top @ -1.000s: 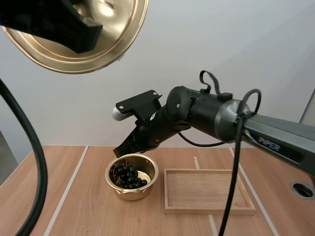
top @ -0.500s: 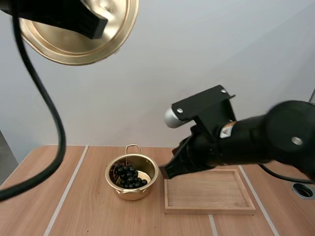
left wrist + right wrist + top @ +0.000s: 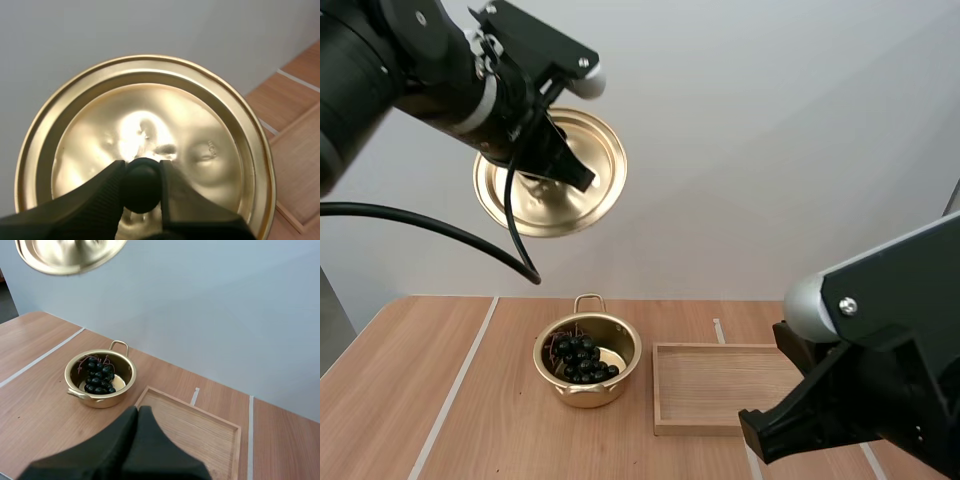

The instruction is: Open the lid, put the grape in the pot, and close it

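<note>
now left gripper (image 3: 142, 176), clamped on the lid (image 3: 598, 185) by its knob, sits lower at upper left; right gripper (image 3: 137, 412), fingers together, has backed to lower right; grapes (image 3: 582, 360) lie in the pot (image 3: 623, 344).

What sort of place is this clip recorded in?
Probably a robot test bench, not a kitchen: a wooden table marked with white lines carries a pot of grapes and a tray, while the left fingers hold the lid in the air.
</note>
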You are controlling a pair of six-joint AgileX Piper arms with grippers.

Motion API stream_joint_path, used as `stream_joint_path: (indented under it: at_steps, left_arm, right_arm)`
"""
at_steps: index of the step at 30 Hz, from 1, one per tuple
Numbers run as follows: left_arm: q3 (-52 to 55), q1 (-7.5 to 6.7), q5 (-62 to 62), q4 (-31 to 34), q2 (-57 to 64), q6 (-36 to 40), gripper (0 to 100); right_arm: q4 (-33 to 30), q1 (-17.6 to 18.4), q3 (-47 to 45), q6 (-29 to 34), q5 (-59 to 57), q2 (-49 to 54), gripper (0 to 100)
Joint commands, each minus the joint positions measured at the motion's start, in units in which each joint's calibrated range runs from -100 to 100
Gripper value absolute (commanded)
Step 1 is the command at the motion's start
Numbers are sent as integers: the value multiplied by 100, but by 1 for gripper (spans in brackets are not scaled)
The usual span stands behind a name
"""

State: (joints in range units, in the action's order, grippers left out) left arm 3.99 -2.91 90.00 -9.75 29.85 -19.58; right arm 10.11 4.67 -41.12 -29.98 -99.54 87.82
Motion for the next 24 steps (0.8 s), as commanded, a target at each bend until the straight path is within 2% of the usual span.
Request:
stream_joint_path:
  at_steps: [1, 6, 13, 19, 24]
  left_arm:
    - [836, -7, -532, -379, -335, -346, 0]
    - [1645, -7, -968, -448, -859, -674, 0]
    - [2511, -7, -1951, -868, -1533, -1122, 0]
    - [2847, -7, -2625, -1117, -1958, -1500, 0]
    - [2872, -7, -2698, -1205, -2374, -1634, 0]
  right_arm:
    - [14, -29, -7, -9, -46, 90, 0]
    - [14, -29, -7, -9, -46, 90, 0]
    - [-12, -29, -294, -9, -46, 90, 0]
    - [-12, -29, -929, -9, -46, 90, 0]
    - [-28, -29, -1351, -9, -46, 90, 0]
